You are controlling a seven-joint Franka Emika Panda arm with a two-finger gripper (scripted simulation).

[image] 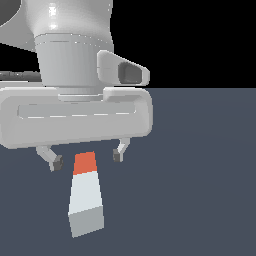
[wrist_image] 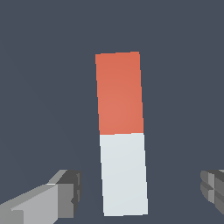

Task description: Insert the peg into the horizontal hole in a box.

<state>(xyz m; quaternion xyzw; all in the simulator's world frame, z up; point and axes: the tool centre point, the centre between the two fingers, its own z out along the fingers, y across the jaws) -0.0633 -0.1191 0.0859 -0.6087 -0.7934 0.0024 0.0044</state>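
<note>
The peg lies flat on the dark grey floor, a long square bar with an orange-red section at its far end and white toward the camera. In the wrist view the peg runs lengthwise between the two fingertips. My gripper hangs above the orange-red end, open, with its fingers spread wide on either side and touching nothing. In the wrist view the gripper straddles the white half, with a clear gap on both sides. The box and its hole are out of view.
The dark grey floor stretches to the exterior view's right. The arm's large white hand body fills the upper left of the exterior view and hides what lies behind it.
</note>
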